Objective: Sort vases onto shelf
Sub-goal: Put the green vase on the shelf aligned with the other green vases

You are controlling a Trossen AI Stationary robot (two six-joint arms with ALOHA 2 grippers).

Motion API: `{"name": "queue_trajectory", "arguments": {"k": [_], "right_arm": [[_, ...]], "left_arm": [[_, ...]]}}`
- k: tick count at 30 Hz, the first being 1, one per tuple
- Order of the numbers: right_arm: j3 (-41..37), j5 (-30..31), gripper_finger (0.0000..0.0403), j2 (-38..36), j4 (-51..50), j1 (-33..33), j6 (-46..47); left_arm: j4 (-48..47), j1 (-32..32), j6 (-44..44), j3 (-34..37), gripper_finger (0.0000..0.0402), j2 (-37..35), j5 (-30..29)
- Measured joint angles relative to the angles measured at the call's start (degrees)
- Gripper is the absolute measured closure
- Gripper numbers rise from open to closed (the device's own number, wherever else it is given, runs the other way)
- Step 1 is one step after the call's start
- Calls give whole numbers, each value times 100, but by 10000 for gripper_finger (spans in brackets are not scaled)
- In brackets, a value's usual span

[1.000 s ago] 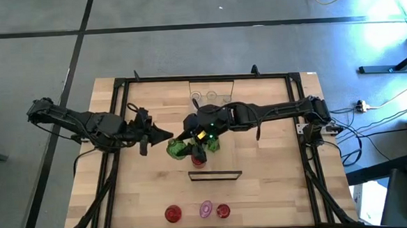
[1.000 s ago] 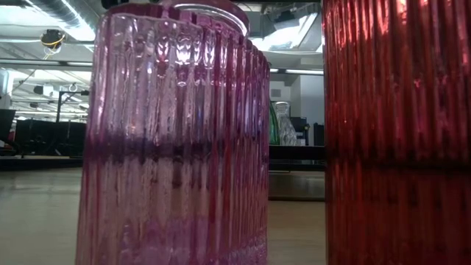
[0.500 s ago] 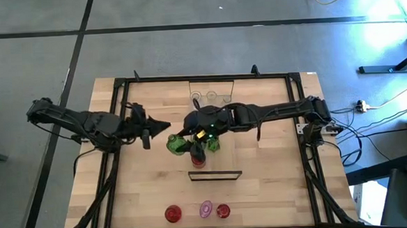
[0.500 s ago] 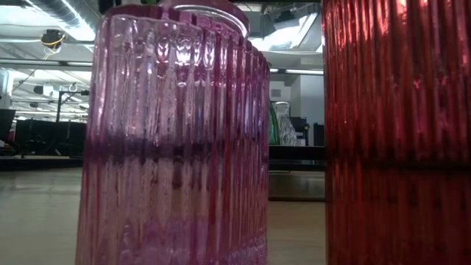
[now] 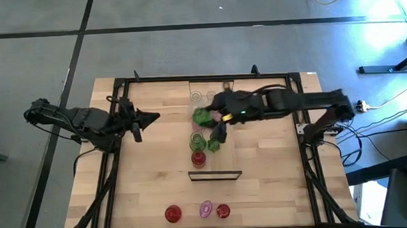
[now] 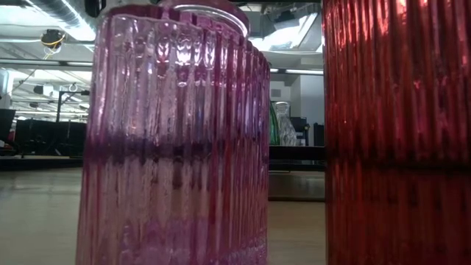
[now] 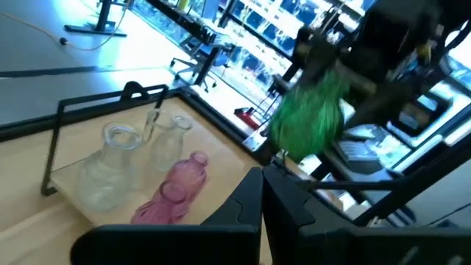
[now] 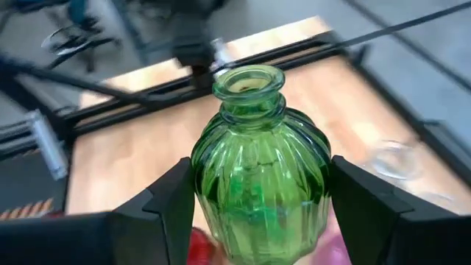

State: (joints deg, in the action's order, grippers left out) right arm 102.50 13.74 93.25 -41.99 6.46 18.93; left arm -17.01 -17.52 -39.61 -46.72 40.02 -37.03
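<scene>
My right gripper [image 8: 257, 213] clamped a ribbed, round-bellied green glass vase [image 8: 257, 184] between both fingers, lifted near the pale shelf [image 5: 212, 88] holding 2 clear vases, 2 pink vases, 2 green vases and 1 red vase. My left gripper [image 5: 148, 117] hovered apart over the slatted table [image 5: 269, 173], fingers apparently closed, holding nothing.

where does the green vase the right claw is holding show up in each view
High view: green vase held by the right claw, above the shelf.
Low view: not identifiable.
Left wrist view: green blur, upper right.
Right wrist view: centre.
Shared landmark: the pink vases on the shelf.
</scene>
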Motion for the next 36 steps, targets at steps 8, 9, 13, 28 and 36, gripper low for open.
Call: {"name": "queue_trajectory", "arguments": {"k": [8,9,13,28,36], "right_arm": [[-1651,1186,169,-1370,-4,570,1090],[-1933,1362,169,-1522,106,671,1244],[-3081,1979,169,-1989,826,1123,1841],[-6066,4004,169,-2330,2714,2247,3736],[-6965,4120,169,-2334,4032,2240,3467]], "left_arm": [[-73,23,276,0,402,50,-111],[-74,37,281,0,402,59,-146],[-260,114,293,0,401,55,-271],[-488,151,430,0,401,58,-293],[-486,151,421,0,401,58,-291]]}}
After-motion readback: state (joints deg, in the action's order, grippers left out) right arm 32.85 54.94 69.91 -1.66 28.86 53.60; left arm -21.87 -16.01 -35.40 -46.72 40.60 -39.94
